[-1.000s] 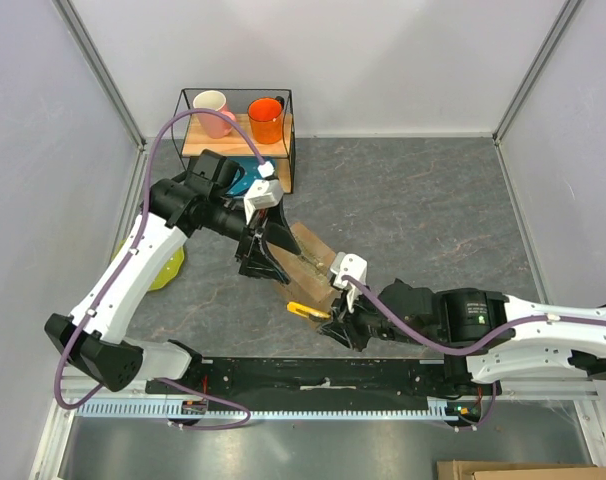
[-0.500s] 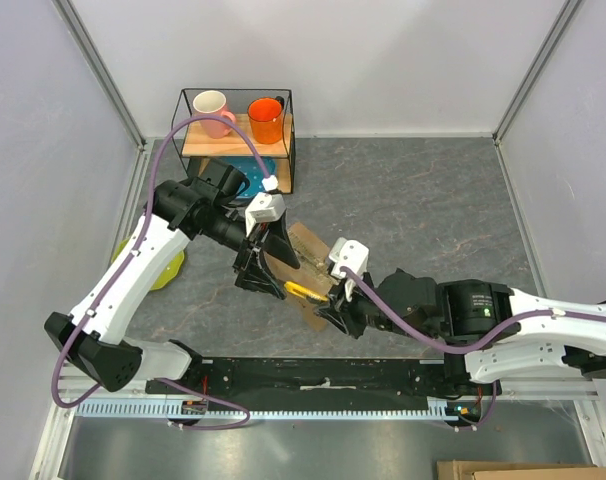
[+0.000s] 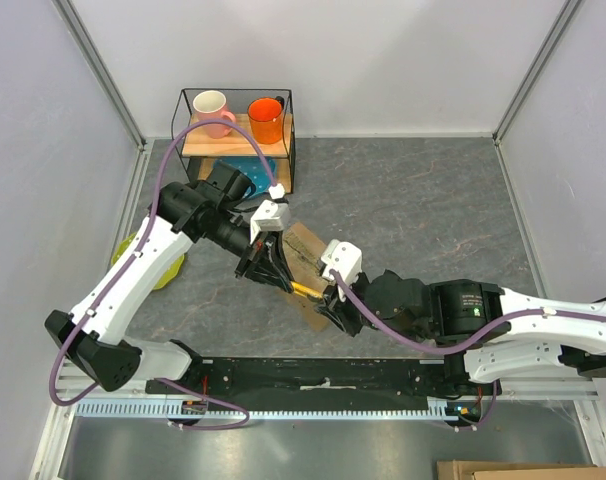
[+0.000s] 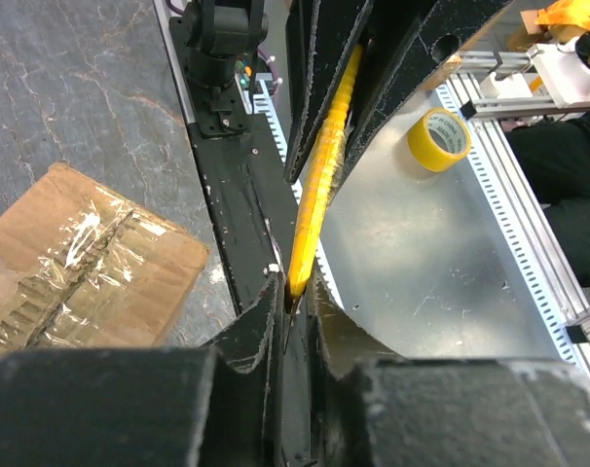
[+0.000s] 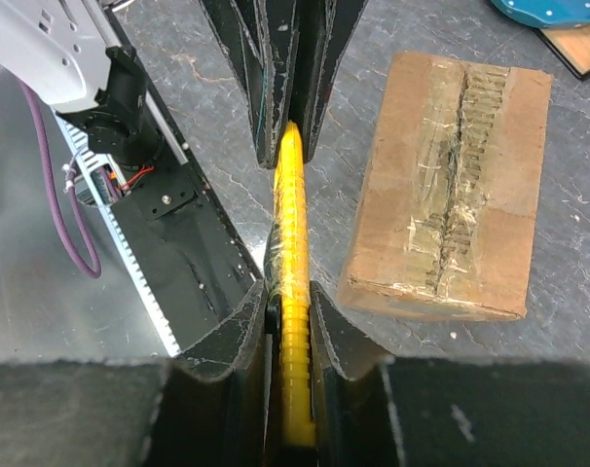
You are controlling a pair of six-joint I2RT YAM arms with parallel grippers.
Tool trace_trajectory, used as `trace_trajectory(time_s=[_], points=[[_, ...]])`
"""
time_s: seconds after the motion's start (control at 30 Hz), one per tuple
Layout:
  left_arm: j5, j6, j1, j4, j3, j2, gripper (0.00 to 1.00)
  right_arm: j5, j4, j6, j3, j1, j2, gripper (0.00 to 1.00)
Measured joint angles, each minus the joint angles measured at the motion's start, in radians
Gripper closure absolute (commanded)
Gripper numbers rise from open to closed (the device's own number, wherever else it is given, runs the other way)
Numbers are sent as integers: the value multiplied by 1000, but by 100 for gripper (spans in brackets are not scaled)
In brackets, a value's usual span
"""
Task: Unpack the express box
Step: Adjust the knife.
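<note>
**A:** Express box (image 3: 305, 243), where did it lie?

**B:** Flat on the grey table (image 3: 413, 200), taped flaps upward, just beside the two grippers and partly hidden beneath them in the top view. Neither gripper touched it.

**A:** And the claws?

**B:** The left gripper (image 4: 290, 321) was pinched narrow on one end of a yellow cutter (image 5: 290, 224). The right gripper (image 5: 290, 311) was pinched on the other end. The tool hung in the air between them, alongside the box's long side. Both pairs of fingers lay tight against it, but I could not tell which arm carried the weight. The views were also too close to show whether a blade was out.

**A:** How would the box handle?

**B:** Light, I judged, and easy to shove across that smooth stone-patterned top. The cardboard looked stiff at its edges and corners but likely to give in the middle of the flaps. The clear tape (image 5: 449, 165) along the centre seam was glossy and wrinkled, so fingers would probably slip on it.

**A:** Where should it be held, then?

**B:** By the side walls near a corner, or pressed down on a flap well away from the seam. That would leave the taped line free for the cutter. A squeeze across the middle of the top risked buckling the flaps inward.
</note>
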Motion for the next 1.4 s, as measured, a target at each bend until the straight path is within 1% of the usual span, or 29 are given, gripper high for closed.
trace_trajectory(time_s=[0.13,0.2,0.27,0.37,0.4,0.43,0.47,0.5,0.57,0.63,0.7,0.8,0.83,0.87,0.93,0.97,1.03,1.07,1.1,1.17,1.23,1.27,1.3,1.4], points=[[-4,23,-13,0,0,8,87,6,-18,-14,7,0,2,100],[-2,26,-16,0,0,10,76,6,-29,-23,18,0,6,100],[-1,29,-16,0,0,10,68,5,-39,-34,32,0,15,100],[11,30,-25,0,0,11,63,5,-5,-47,56,0,39,100],[17,31,-29,0,0,11,63,5,2,-49,60,0,44,100],[20,32,-31,0,0,10,65,5,13,-53,62,0,50,100],[22,34,-31,0,0,10,77,5,19,-56,63,0,52,100],[23,37,-31,0,0,10,83,5,23,-56,63,0,53,100],[26,44,-31,-5,0,10,90,13,23,-59,63,-2,54,100],[30,67,-32,-6,0,9,93,13,18,-59,63,-3,52,100],[31,90,-36,-7,0,7,98,12,11,-60,65,-3,50,100],[32,106,-38,-7,0,7,98,13,-1,-60,75,-3,52,99],[33,110,-39,-7,0,6,98,14,-7,-60,79,-3,53,92],[35,114,-39,-7,0,6,98,16,-14,-61,85,-3,55,69],[42,117,-39,-3,0,3,98,19,-31,-66,103,-2,63,50],[42,110,-39,-3,1,1,98,29,-42,-67,118,-2,68,32],[33,81,-30,0,1,0,98,48,-40,-71,157,0,77,23],[42,45,-18,10,0,0,98,61,-36,-80,175,0,77,13],[60,0,9,44,-3,-4,98,76,-26,-85,189,0,70,11],[114,-134,90,168,-19,-17,98,100,5,-93,195,1,39,8],[188,-370,186,401,-62,-45,98,140,55,-106,177,-6,-19,7],[203,-460,210,485,-79,-56,98,152,73,-107,163,-9,-49,7],[203,-563,238,602,-103,-68,98,158,101,-106,137,-8,-96,7],[209,-883,270,964,-193,-104,98,162,166,-105,77,4,-191,7]])
